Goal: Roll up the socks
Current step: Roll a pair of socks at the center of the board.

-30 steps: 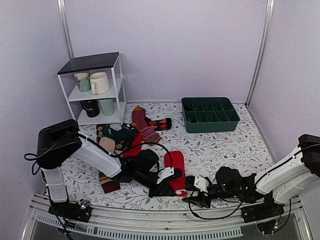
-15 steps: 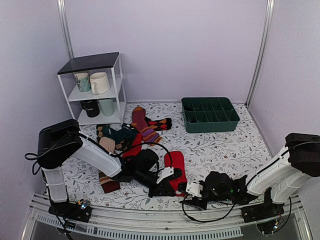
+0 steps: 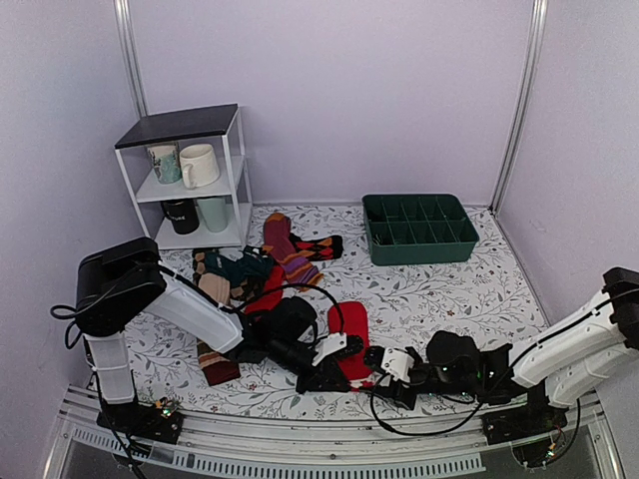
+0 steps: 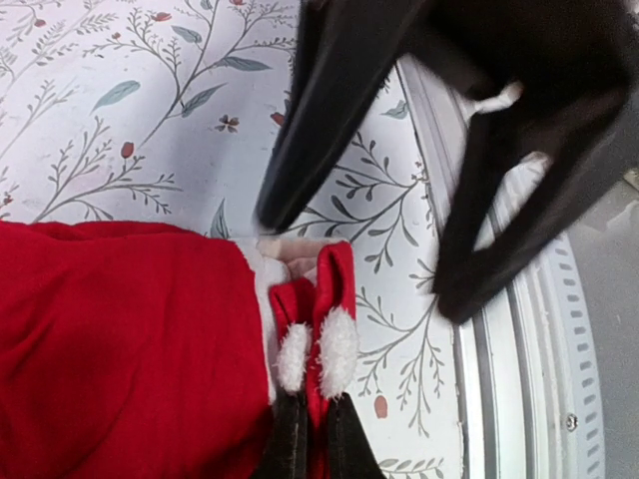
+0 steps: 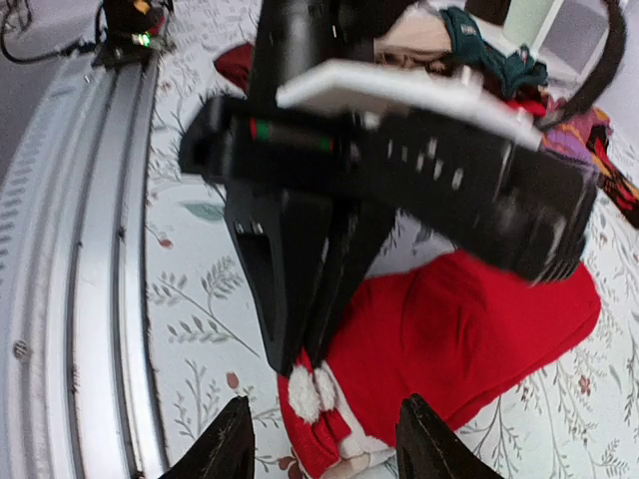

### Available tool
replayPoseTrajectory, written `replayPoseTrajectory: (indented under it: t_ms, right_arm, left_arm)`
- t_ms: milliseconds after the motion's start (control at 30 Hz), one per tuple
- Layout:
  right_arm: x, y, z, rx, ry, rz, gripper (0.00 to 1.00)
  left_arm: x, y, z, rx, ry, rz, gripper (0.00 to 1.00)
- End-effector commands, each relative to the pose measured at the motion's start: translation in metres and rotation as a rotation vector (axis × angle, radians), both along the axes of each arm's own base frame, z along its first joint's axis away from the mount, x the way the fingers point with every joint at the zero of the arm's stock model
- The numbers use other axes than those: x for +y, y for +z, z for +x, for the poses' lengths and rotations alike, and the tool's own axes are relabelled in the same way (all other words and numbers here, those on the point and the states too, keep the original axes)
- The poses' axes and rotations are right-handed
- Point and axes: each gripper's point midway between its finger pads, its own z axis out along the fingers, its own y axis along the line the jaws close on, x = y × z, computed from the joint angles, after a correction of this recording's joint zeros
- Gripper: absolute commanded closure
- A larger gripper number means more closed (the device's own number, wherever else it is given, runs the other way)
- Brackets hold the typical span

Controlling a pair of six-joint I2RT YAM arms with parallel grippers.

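The socks (image 3: 349, 331) lie flat on the floral table (image 3: 439, 289), close to its near edge and right of a heap of other socks (image 3: 245, 271); from above we cannot make out either grip. The left wrist view shows the left gripper (image 4: 314, 399) clamped on the pale cuff end, beside two white pompoms (image 4: 337, 351); the right wrist view shows the right gripper (image 5: 325, 404) spread wide just right of that cuff, holding nothing.
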Motion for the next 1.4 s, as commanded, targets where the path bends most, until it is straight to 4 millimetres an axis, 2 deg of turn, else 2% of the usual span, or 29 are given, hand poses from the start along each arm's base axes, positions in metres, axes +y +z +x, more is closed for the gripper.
replayPoseTrajectory:
  t_ms: [0, 100, 267, 500, 667, 767, 867, 933, 1067, 1133, 1200, 1267, 1300, 1367]
  right_arm:
    - [0.001, 0.024, -0.018, 0.021, 0.089, 0.08, 0.51]
    - [0.001, 0.007, -0.019, 0.05, 0.085, 0.035, 0.51]
    - [0.009, -0.013, -0.007, 0.014, 0.056, -0.028, 0.51]
    - [0.015, -0.025, -0.003, 0.009, 0.049, -0.041, 0.51]
    - [0.017, -0.025, -0.006, 0.024, 0.06, -0.034, 0.52]
    - [0.016, -0.029, -0.006, 0.039, 0.058, -0.042, 0.6]
    - [0.012, -0.038, -0.005, 0.1, 0.037, -0.056, 0.81]
    - [0.008, -0.046, -0.004, 0.143, 0.014, -0.078, 0.87]
    - [0.001, -0.055, -0.003, 0.229, -0.023, -0.102, 0.93]
    - [-0.001, -0.057, -0.003, 0.287, -0.033, -0.105, 0.94]
    - [-0.005, -0.06, -0.004, 0.355, -0.045, -0.107, 0.94]
    - [-0.007, -0.064, -0.008, 0.422, -0.044, -0.112, 0.94]
    - [-0.007, -0.066, -0.009, 0.459, -0.054, -0.113, 0.94]
    - [-0.009, -0.07, -0.014, 0.529, -0.053, -0.114, 0.94]
  left_arm:
    - [0.068, -0.078, -0.032, 0.151, 0.017, 0.348, 1.0]
    - [0.067, -0.078, -0.031, 0.152, 0.016, 0.346, 1.0]
    - [0.067, -0.078, -0.032, 0.153, 0.013, 0.345, 1.0]
    - [0.067, -0.077, -0.032, 0.152, 0.013, 0.344, 1.0]
    - [0.067, -0.077, -0.032, 0.151, 0.01, 0.343, 1.0]
    - [0.067, -0.078, -0.033, 0.151, 0.007, 0.344, 1.0]
    - [0.068, -0.078, -0.032, 0.152, 0.008, 0.346, 1.0]
    - [0.067, -0.078, -0.032, 0.151, 0.007, 0.346, 1.0]
    - [0.067, -0.079, -0.03, 0.139, 0.013, 0.348, 1.0]
    - [0.067, -0.077, -0.02, 0.085, 0.054, 0.348, 1.0]
    - [0.065, -0.067, -0.003, 0.003, 0.115, 0.322, 0.98]
    - [0.059, -0.042, 0.017, -0.103, 0.188, 0.255, 0.93]
    - [0.062, -0.038, 0.026, -0.156, 0.224, 0.246, 0.92]
    - [0.059, -0.005, 0.045, -0.297, 0.295, 0.16, 0.88]
